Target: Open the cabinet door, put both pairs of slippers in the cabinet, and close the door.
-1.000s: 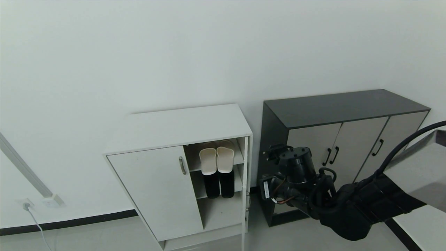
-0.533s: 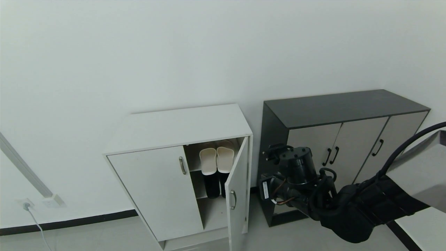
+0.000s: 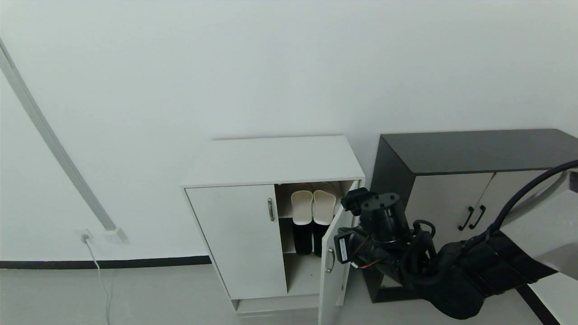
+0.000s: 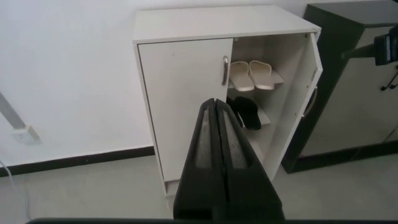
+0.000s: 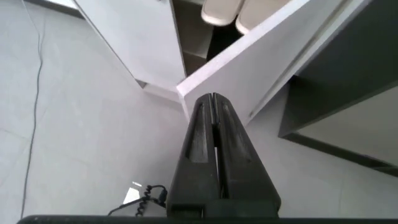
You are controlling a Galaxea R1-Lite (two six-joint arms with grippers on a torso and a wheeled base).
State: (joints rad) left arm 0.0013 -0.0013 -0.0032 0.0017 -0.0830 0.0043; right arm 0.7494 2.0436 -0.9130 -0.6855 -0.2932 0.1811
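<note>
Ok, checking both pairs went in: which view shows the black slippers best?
Left wrist view: the black slippers lie on the shelf under the cream pair, seen from above. The head view shows them end-on, next to the open door. The right wrist view gives just a dark sliver beside the door's edge.

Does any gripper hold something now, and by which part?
Nothing is held: the left gripper and the right gripper are both shut and empty.

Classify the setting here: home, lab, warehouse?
Probably an entryway-style corner of a plain indoor room, possibly a test mock-up. A white shoe cabinet holds white slippers and black slippers on its shelves, a dark sideboard stands beside it, and a wall socket sits above the black baseboard.
</note>
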